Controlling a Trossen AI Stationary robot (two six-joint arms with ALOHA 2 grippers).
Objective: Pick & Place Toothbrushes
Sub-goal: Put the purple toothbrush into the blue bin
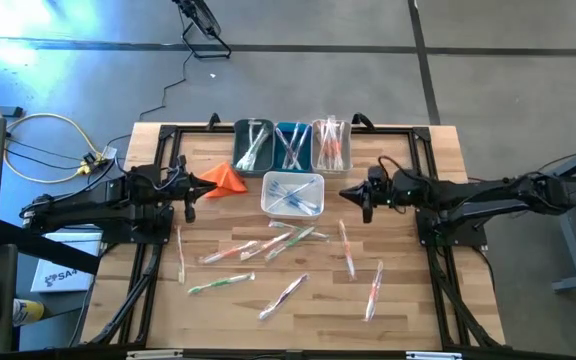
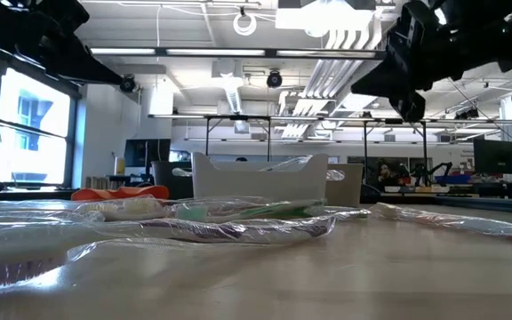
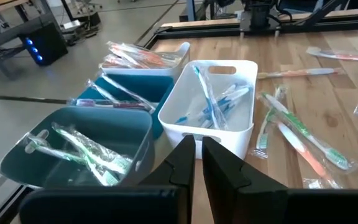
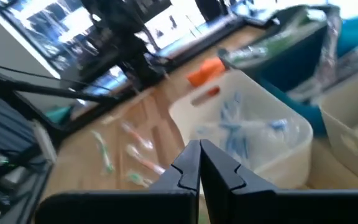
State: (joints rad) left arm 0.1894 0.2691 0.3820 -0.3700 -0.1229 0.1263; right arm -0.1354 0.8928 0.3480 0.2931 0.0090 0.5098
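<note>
Wrapped toothbrushes (image 1: pixel 268 245) lie loose in front of both arms, mostly lengthwise across the table, nearer the left gripper (image 1: pixel 190 205), which is nearly shut and empty; the right gripper (image 1: pixel 366 205) is shut and empty.

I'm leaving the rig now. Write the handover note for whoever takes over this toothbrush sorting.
Left gripper: shut, empty, raised beside the orange cloth.
Right gripper: shut, empty, raised right of the white bin.
Done: toothbrushes already lie in the dark teal bin, the blue bin, the clear bin and the white bin, which holds blue ones.
Left: around nine wrapped loose toothbrushes scattered on the table in front of the bins, green and orange mostly. None is held.
</note>
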